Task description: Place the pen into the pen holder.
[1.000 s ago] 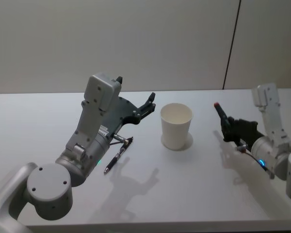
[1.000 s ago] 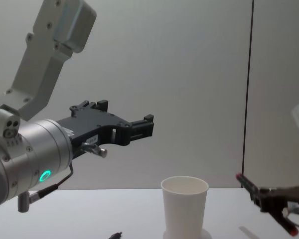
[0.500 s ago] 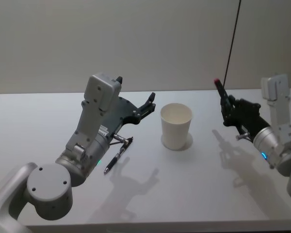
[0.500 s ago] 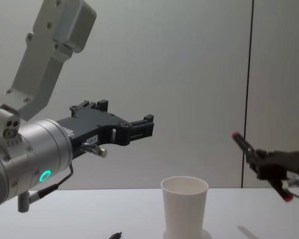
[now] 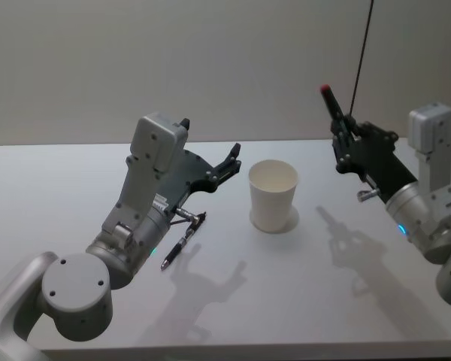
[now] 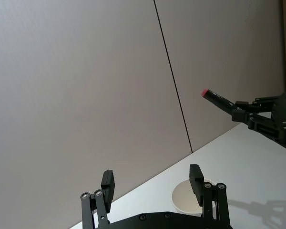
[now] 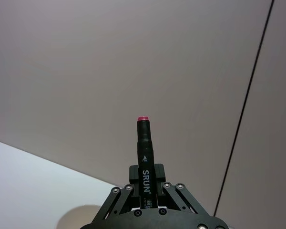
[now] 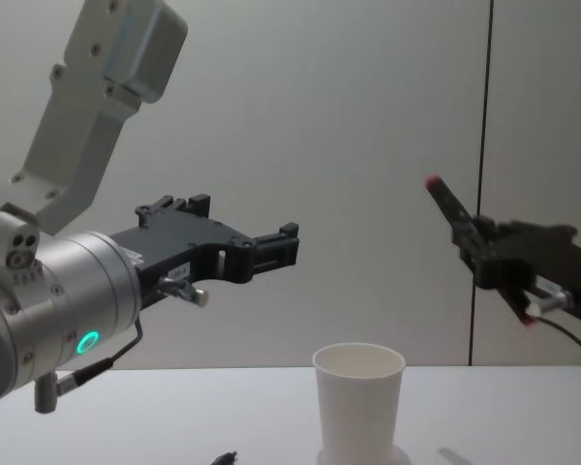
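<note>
Right gripper (image 5: 344, 147) clamped on pen (image 5: 332, 113), high and right of the cup (image 5: 273, 195).
Pen axis steep, red end up, leaning cupward. Cup mouth is below and to its left, with open air between. Left gripper (image 5: 227, 167) spread, empty, hovering beside the cup's other side. Second pen (image 5: 183, 241) flat on table (image 5: 60, 188) under that arm.

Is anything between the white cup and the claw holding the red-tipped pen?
No. In the head view, just bare table lies between the pen holder and the raised right gripper gripping the pen.
</note>
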